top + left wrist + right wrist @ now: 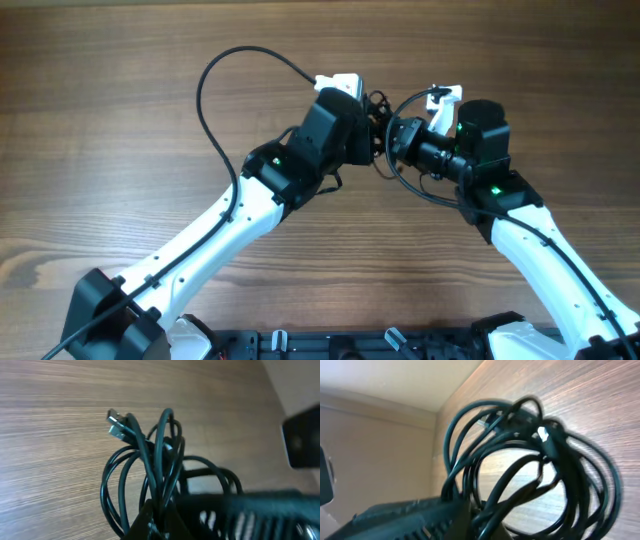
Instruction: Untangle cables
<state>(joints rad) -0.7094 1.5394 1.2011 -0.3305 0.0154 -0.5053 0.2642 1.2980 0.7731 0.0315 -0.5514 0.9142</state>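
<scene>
overhead: sharp, even soft light, only faint shadows on the brown wood-grain table point(100, 120) | left wrist: thin black glossy cables point(160, 455) fairly crisp, bottom-right foreground blurred and dark | right wrist: cables smeared and soft, white glint on one strand, tabletop sheen, pale beige wall point(370, 435) out of focus

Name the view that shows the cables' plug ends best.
Left wrist: two metal plug ends stick out sharp and clear of the cables. Right wrist shows blurred loops with one bright tip; overhead shows only a tiny tangle.
</scene>
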